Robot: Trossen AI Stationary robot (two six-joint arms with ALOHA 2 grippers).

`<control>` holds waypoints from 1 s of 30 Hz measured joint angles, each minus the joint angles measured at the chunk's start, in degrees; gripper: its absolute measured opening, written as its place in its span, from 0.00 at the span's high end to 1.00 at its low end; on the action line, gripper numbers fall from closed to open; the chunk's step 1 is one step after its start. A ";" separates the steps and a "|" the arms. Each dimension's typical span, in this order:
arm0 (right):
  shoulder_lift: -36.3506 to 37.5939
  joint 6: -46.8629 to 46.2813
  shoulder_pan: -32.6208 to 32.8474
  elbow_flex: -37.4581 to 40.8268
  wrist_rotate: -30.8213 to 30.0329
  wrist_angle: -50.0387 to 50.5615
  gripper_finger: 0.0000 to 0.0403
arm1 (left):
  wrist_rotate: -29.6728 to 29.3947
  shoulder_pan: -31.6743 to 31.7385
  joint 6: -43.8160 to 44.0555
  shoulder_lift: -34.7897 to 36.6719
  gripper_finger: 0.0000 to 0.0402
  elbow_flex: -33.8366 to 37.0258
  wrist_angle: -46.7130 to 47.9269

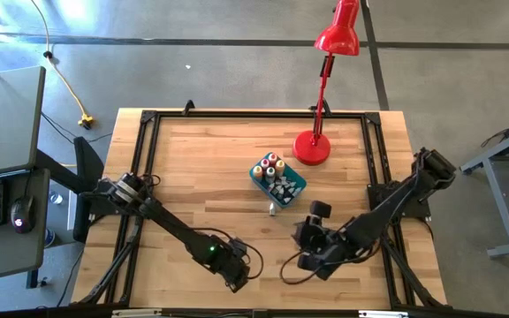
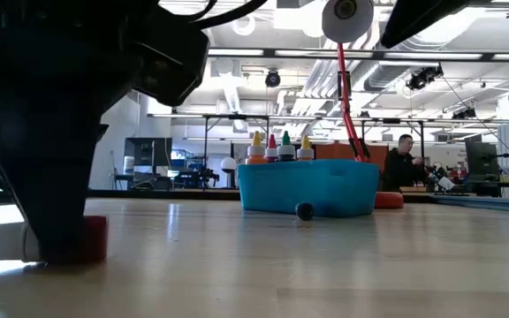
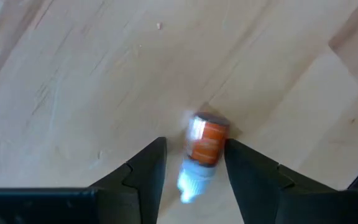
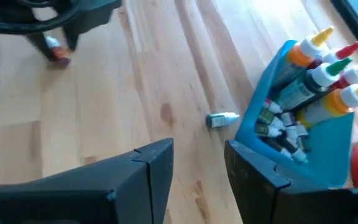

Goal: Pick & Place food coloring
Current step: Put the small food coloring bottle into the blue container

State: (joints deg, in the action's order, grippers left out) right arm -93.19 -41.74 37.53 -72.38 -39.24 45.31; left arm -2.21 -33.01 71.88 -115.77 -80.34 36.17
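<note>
Here, my left gripper (image 3: 191,168) sits low at the near edge of the wooden table (image 1: 201,168), its fingers spread, with a small orange-labelled dropper bottle (image 3: 202,149) lying on its side between them. The bottle's pale cap points back toward my wrist; one finger looks to be touching the label, the other stands just clear, so I am not pinching it. From the right wrist the same bottle (image 4: 56,53) shows well apart from the tub, under my left gripper.

My right gripper (image 4: 197,168) hangs above the table near the teal plastic tub (image 1: 292,187), fingers spread and empty. The tub holds the rest of the food coloring (image 4: 319,68): taller bottles with orange, red, green and yellow caps standing upright, and tiny pale ones piled at one end. One tiny dark bottle (image 4: 221,119) lies on the wood just beside the tub's wall. A red desk lamp (image 1: 313,146) stands just behind the tub.
</note>
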 joint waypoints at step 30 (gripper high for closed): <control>4.48 -14.80 10.45 0.00 -2.43 8.06 0.66 | -18.13 24.30 -45.25 2.12 0.82 -13.02 -4.24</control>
State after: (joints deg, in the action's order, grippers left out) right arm -88.71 -56.53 47.99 -72.38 -41.66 53.37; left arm -20.34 -8.72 26.62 -113.64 -93.36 31.93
